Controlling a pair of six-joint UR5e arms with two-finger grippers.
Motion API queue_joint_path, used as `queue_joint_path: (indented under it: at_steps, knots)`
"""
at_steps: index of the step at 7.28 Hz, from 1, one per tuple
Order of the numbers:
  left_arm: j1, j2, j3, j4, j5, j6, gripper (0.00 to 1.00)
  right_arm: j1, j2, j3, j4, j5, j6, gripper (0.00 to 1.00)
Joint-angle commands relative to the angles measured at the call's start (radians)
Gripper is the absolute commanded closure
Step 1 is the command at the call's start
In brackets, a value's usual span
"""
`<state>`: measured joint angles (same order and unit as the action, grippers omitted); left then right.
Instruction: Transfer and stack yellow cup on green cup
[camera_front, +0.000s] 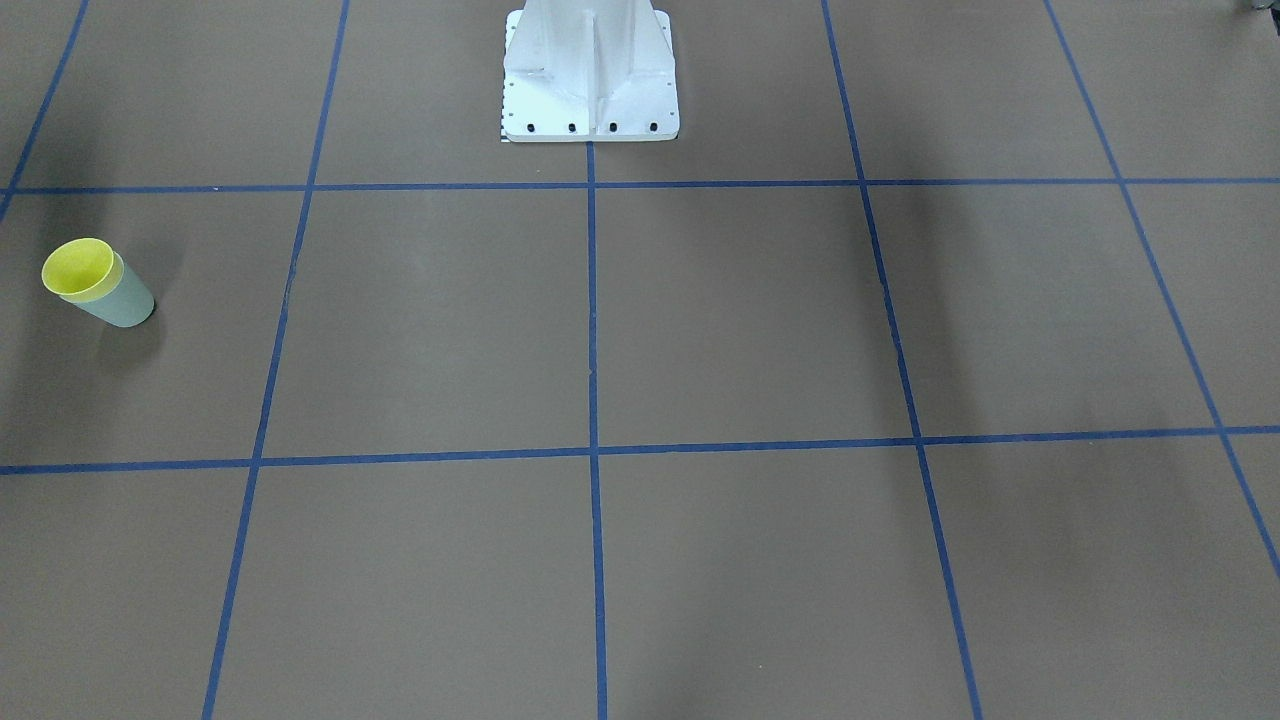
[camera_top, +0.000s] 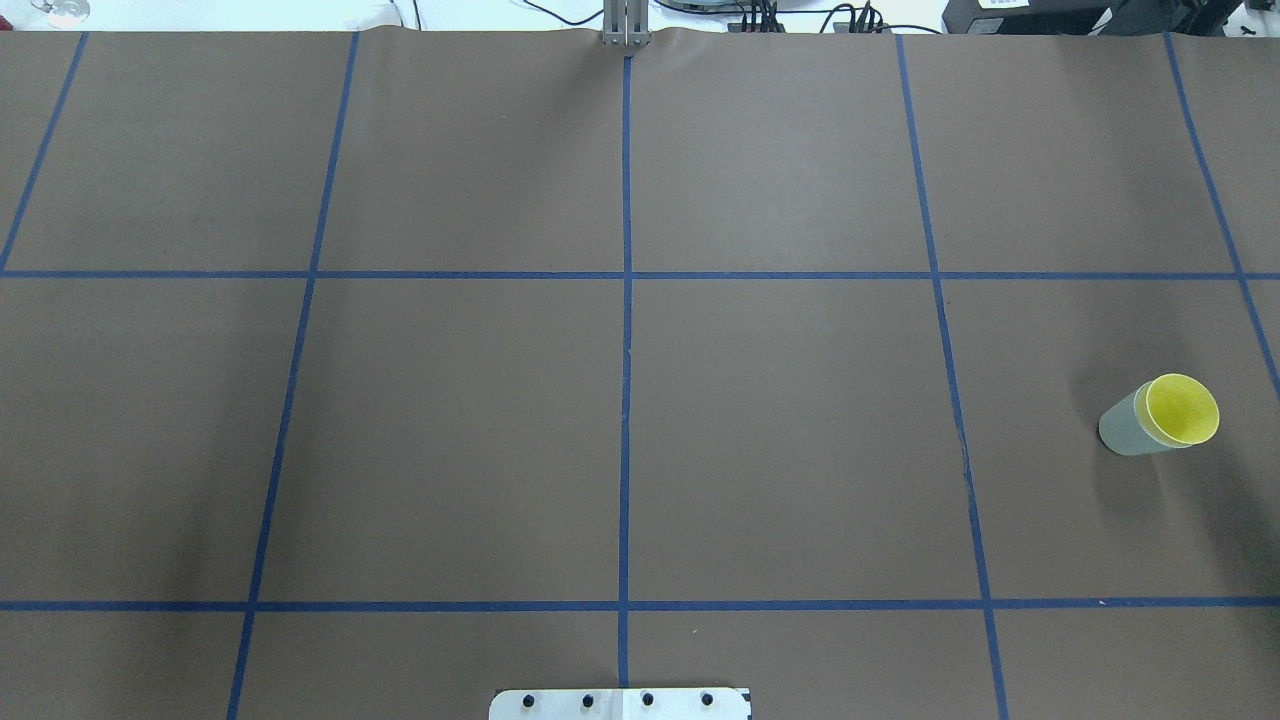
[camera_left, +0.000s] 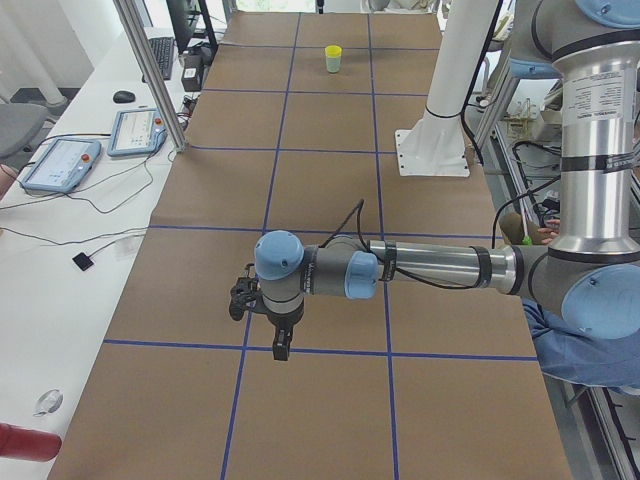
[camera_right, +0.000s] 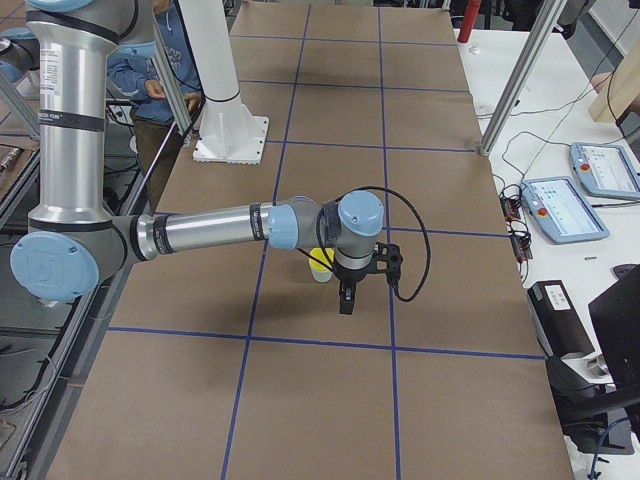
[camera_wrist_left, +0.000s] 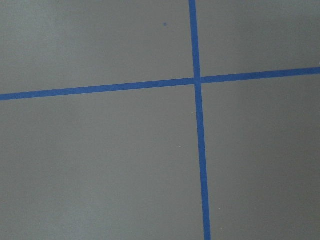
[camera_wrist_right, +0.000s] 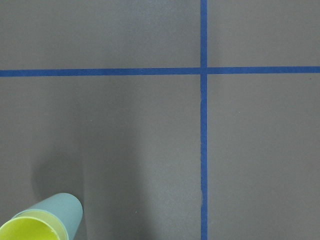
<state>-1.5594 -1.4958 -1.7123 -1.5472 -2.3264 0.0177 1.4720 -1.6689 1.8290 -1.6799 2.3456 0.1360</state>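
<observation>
The yellow cup sits nested inside the green cup, and the pair stands upright on the brown table. The overhead view shows the yellow cup in the green cup at the table's right side. The right wrist view shows both at its lower left, yellow cup in green cup. My right gripper hangs above the table just beside the cups; I cannot tell whether it is open. My left gripper hangs over the table's other end, far from the cups; I cannot tell its state.
The white robot pedestal stands at the table's middle edge. Blue tape lines form a grid on the table. Teach pendants and cables lie on the white side table. A person in blue is behind the robot.
</observation>
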Motion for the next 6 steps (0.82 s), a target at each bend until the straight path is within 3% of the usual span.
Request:
queue_joint_path:
  at_steps: [1,6]
  knots:
    - [-0.002,-0.015,-0.061,0.125,-0.021,0.001,0.00,0.001,-0.005,0.001,0.000,0.007,0.004,0.00]
    - [0.002,0.005,-0.044,0.119,-0.014,0.001,0.00,0.001,-0.005,-0.004,0.000,0.010,0.005,0.00]
